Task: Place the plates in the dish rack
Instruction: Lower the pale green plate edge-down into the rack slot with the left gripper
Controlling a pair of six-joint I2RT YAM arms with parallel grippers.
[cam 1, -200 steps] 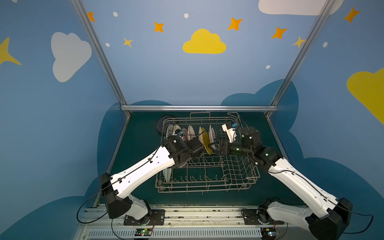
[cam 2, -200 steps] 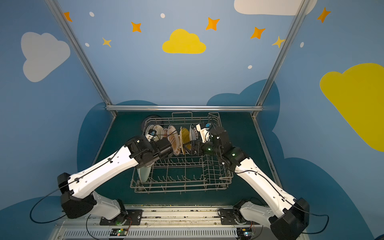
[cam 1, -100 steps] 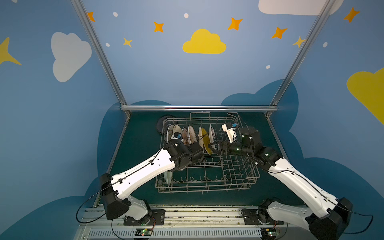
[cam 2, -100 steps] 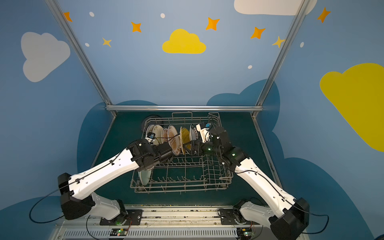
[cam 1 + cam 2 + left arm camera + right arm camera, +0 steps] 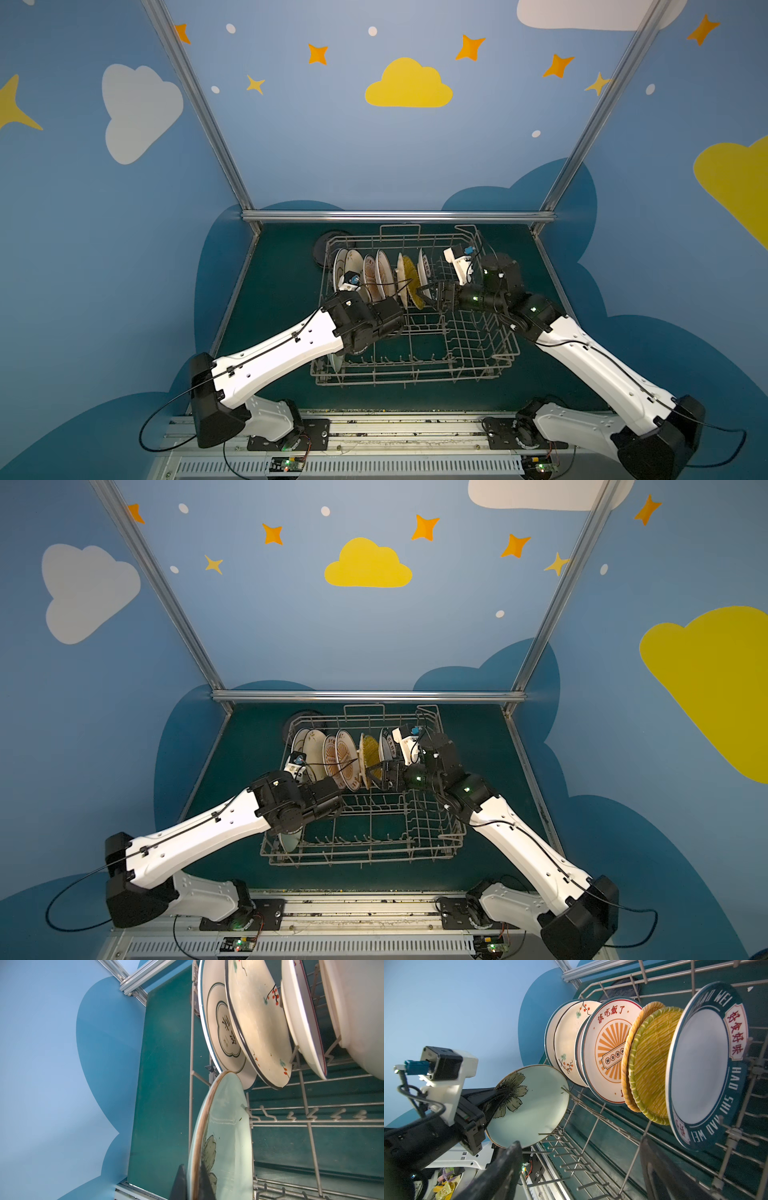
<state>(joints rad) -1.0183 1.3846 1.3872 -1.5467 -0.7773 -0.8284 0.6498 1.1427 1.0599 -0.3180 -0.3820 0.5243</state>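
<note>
Pinching the rim of the pale green floral plate (image 5: 224,1136), the left pincer (image 5: 191,1186) is clamped shut, one finger over the painted flower on the glazed face and the other on the back. It holds the plate on edge inside the grey wire dish rack (image 5: 478,365), with the upright tines just beside it. Ahead of its tips stand the plates already racked, the nearest a blue-rimmed plate with dark characters in its centre. The right pincer (image 5: 581,1159) hangs with its jaws wide and nothing between them, and the yellow woven-pattern plate (image 5: 652,1064) and the white plate with a dark lettered rim (image 5: 704,1064) are just beyond its fingers. The green plate looks like glazed ceramic: stiff, slick, weighty for a hold at one edge, and likely to chip against wire. A deep pinch across the rim, as here, seems the safest hold.
</note>
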